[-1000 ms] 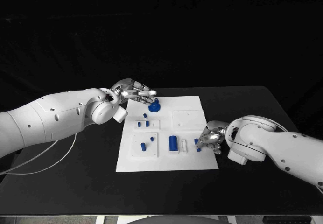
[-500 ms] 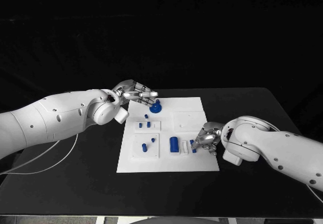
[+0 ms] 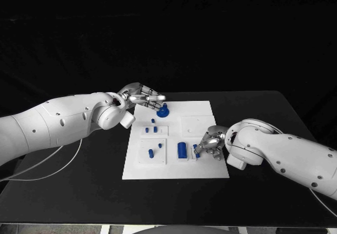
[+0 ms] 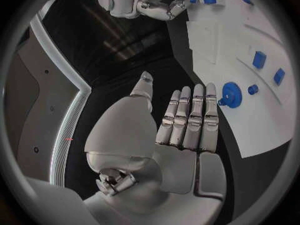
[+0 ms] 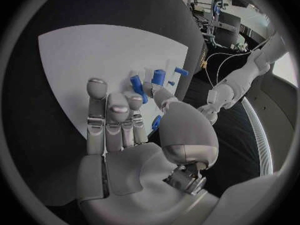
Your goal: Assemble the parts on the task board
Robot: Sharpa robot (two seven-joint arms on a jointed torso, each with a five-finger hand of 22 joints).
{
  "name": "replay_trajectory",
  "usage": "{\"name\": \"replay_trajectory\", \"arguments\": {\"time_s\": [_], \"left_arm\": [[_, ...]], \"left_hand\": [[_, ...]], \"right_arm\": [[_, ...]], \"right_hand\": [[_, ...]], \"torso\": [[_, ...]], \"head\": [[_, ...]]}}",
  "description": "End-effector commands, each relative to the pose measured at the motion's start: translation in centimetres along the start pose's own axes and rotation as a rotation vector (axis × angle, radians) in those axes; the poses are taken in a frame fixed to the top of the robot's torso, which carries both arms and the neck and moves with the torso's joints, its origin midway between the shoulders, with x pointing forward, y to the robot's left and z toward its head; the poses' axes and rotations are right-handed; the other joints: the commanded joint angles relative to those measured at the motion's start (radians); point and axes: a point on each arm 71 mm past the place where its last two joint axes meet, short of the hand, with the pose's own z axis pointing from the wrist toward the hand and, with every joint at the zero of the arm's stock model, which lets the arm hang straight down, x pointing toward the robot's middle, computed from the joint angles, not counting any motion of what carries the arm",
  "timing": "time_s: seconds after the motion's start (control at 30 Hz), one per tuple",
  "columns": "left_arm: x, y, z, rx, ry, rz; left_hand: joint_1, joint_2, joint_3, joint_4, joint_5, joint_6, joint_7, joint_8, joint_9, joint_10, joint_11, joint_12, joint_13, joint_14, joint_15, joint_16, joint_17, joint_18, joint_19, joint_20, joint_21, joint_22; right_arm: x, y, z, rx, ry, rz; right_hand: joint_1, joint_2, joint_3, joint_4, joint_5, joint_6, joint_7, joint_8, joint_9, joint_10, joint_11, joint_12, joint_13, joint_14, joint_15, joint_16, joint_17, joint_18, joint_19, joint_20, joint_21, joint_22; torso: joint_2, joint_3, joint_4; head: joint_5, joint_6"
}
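The white task board [image 3: 176,165] lies mid-table. My left hand [image 3: 144,99] hovers flat at its far left corner, fingers straight and empty, fingertips [image 4: 199,92] just short of a round blue gear-like part [image 3: 162,111] [image 4: 230,94]. My right hand [image 3: 209,144] is low over the board's right side and pinches a small blue part [image 3: 197,152] [image 5: 135,82] between thumb and a finger. A blue cylinder [image 3: 181,148] [image 5: 159,76] stands just left of it. Small blue pegs [image 3: 149,129] and another [image 3: 149,153] sit in the board's left blocks.
A raised white square [image 3: 196,124] occupies the board's far right. A tiny blue peg [image 3: 152,120] [image 4: 252,89] sits beside the gear. A white cable [image 3: 66,158] trails across the black table on the left. Bare tabletop surrounds the board.
My right hand has slid left over the board toward the blue cylinder, carrying the small blue part. The left hand has stayed by the gear.
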Motion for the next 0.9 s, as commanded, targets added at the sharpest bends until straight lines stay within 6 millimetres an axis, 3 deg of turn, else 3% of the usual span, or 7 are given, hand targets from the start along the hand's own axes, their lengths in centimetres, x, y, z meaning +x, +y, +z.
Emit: {"name": "replay_trajectory", "arguments": {"time_s": [0.03,0.17,0.27,0.3,0.37,0.67,0.9], "left_arm": [[0.23,-0.15,0.08,0.007,0.016,-0.001],[0.28,-0.16,0.09,0.007,0.020,-0.002],[0.27,-0.15,0.08,0.006,0.020,-0.002],[0.28,-0.15,0.08,0.006,0.020,-0.002],[0.29,-0.15,0.09,0.005,0.021,-0.002],[0.31,-0.13,0.07,0.003,0.025,-0.002],[0.30,-0.11,0.10,0.001,0.026,-0.002]], "left_hand": [[0.002,-0.001,0.004,0.006,0.000,-0.008,0.001,0.004,0.001,-0.008,-0.001,0.001,0.001,-0.003,0.001,-0.003,0.001,-0.002,-0.009,-0.001,-0.003,0.000],[0.003,-0.007,0.008,0.011,0.000,-0.009,0.001,0.004,0.001,-0.010,-0.001,0.001,0.002,-0.004,0.001,-0.002,0.001,-0.002,-0.010,-0.001,-0.003,0.000],[0.003,-0.007,0.008,0.011,0.000,-0.009,0.001,0.004,0.001,-0.010,-0.001,0.001,0.002,-0.004,0.001,-0.002,0.001,-0.002,-0.010,-0.001,-0.003,0.000],[0.002,-0.011,0.010,0.020,-0.001,-0.009,0.001,0.004,0.001,-0.010,-0.001,0.001,0.001,-0.004,0.001,-0.003,0.001,-0.002,-0.009,-0.001,-0.003,0.000],[-0.001,-0.011,0.010,0.023,-0.001,-0.009,0.001,0.004,0.001,-0.011,-0.001,0.001,0.001,-0.004,0.001,-0.003,0.001,-0.002,-0.010,-0.001,-0.003,0.000],[-0.004,-0.012,0.011,0.029,-0.001,-0.010,0.001,0.004,0.001,-0.011,-0.001,0.001,0.001,-0.004,0.001,-0.003,0.001,-0.002,-0.009,-0.001,-0.003,0.000],[-0.003,-0.011,0.012,0.028,-0.001,-0.010,0.001,0.004,0.001,-0.011,-0.001,0.001,0.001,-0.004,0.001,-0.003,0.001,-0.002,-0.009,-0.001,-0.003,0.000]], "right_arm": [[0.70,0.16,0.17,-0.004,0.043,-0.027],[0.78,0.35,0.21,-0.005,0.057,-0.040],[0.82,0.36,0.26,-0.003,0.070,-0.049],[0.86,0.37,0.28,-0.002,0.077,-0.053],[0.93,0.39,0.30,-0.002,0.085,-0.060],[1.00,0.46,0.31,-0.001,0.091,-0.079],[1.07,0.58,0.18,-0.004,0.091,-0.097]], "right_hand": [[0.008,0.005,-0.008,0.001,-0.004,0.002,0.003,-0.001,0.001,-0.007,-0.002,0.003,-0.001,0.002,-0.005,-0.005,-0.001,-0.016,0.006,-0.001,-0.006,0.061],[0.007,0.006,-0.011,0.004,-0.006,0.003,0.002,-0.001,0.001,-0.007,-0.002,0.002,-0.001,0.002,-0.005,-0.005,-0.002,-0.016,0.006,0.000,-0.008,0.061],[-0.015,0.019,-0.030,0.033,-0.108,-0.002,0.001,-0.002,0.000,-0.007,0.000,-0.002,-0.004,0.002,-0.003,-0.007,-0.003,-0.016,0.005,0.001,-0.018,0.059],[-0.023,0.026,-0.031,0.045,-0.175,-0.003,0.000,-0.001,0.000,-0.007,0.000,-0.004,-0.006,0.002,-0.003,-0.010,-0.005,-0.017,0.005,0.002,-0.022,0.058],[-0.029,0.027,-0.027,0.054,-0.211,-0.002,-0.001,-0.001,0.000,-0.008,0.001,-0.005,-0.007,0.002,-0.002,-0.010,-0.006,-0.016,0.005,0.003,-0.027,0.057],[-0.036,0.019,-0.016,0.080,-0.233,0.013,-0.006,-0.001,0.005,-0.007,-0.001,-0.006,-0.012,0.003,-0.002,-0.011,-0.007,-0.016,0.009,0.003,-0.039,0.058],[-0.049,0.024,-0.007,0.103,-0.336,0.019,-0.009,-0.001,0.007,-0.009,-0.002,-0.016,-0.021,0.002,-0.003,-0.018,-0.014,-0.017,0.010,0.003,-0.055,0.056]], "torso": [[0.000,0.0006,-0.0015],[0.000,0.0013,-0.0012],[-0.001,0.0004,-0.0019],[-0.001,0.0001,-0.0021],[-0.001,0.0001,-0.0022],[0.000,0.0007,-0.0012],[0.001,0.0011,-0.0003]], "head": [[0.000,-0.001],[0.002,-0.001],[0.002,-0.001],[0.002,-0.001],[0.002,-0.002],[0.002,-0.002],[0.004,-0.005]]}}
